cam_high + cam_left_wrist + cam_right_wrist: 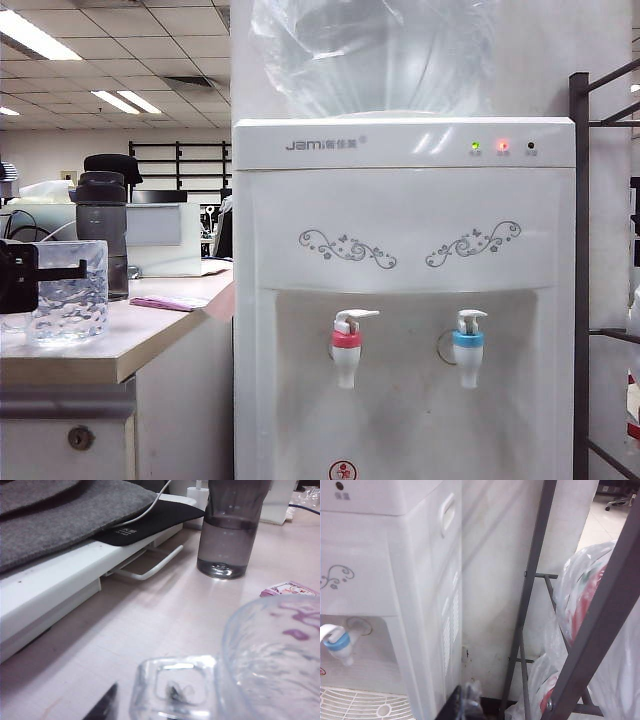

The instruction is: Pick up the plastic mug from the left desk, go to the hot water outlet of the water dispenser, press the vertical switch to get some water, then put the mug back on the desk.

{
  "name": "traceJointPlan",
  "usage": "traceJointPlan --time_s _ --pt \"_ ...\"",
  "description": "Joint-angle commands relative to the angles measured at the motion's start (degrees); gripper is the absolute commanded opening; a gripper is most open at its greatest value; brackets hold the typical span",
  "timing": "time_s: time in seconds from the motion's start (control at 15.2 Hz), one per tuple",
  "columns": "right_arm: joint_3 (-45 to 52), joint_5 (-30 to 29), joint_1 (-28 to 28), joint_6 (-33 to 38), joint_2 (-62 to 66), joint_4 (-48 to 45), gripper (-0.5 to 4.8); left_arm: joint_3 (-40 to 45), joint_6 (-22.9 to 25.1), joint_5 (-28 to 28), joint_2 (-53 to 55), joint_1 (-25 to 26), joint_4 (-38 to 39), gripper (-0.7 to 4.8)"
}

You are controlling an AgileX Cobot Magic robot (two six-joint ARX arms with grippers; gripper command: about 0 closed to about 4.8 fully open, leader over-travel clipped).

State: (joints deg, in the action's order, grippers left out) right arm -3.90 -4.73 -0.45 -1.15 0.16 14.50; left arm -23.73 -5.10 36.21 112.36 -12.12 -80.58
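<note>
The plastic mug (68,290) stood on the left desk (140,335), at about 9 o'clock in the exterior view, upright and apparently empty. The left gripper (45,272) was at the mug's side, a black finger reaching level across its upper wall; from the left wrist view 1 dark fingertip showed beside the mug's handle (172,692) and another through it, so I could not tell whether the jaws were released or pressing on anything. At roughly 1 o'clock behind the mug stood a smoky bottle (102,235), close but apart from it, with a pink leaflet (168,302) lying on the desktop nearer the water dispenser (400,300).

The right gripper (465,705) hung beside the dispenser's side panel, near a metal rack (532,600), its jaws clenched on nothing visible.

The hot water outlet (346,350), with its vertical switch (356,317), sat at about 3 o'clock from the mug, untouched.

The mug looked light, stiff and likely slippery; the dimpled wall should offer better purchase. The square handle seemed the surest place to grasp, since it would stop the cup twisting. Once filled with hot water it would be heavier and prone to slopping.
</note>
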Motion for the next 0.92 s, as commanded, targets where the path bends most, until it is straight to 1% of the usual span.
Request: traceJointPlan --time_s 0.07,0.2,0.26,0.33,0.92 --pt "-0.22 -0.09 0.02 -0.17 0.00 -0.59 -0.05 -0.11 0.35 0.20 -0.13 0.02 -0.04 2.63" --pt "-0.22 -0.09 0.02 -0.17 0.00 -0.59 -0.05 -0.07 0.35 0.22 -0.13 0.02 -0.04 3.28" --pt "-0.22 -0.09 0.02 -0.17 0.00 -0.59 -0.05 -0.07 0.35 0.22 -0.13 0.02 -0.04 3.80" --pt "-0.22 -0.11 0.00 -0.17 0.00 -0.59 -0.05 -0.04 0.33 -0.24 -0.13 0.02 0.28 4.63" --pt "-0.22 -0.11 0.02 -0.17 0.00 -0.59 -0.05 -0.04 0.33 -0.39 -0.13 0.02 0.37 4.63"
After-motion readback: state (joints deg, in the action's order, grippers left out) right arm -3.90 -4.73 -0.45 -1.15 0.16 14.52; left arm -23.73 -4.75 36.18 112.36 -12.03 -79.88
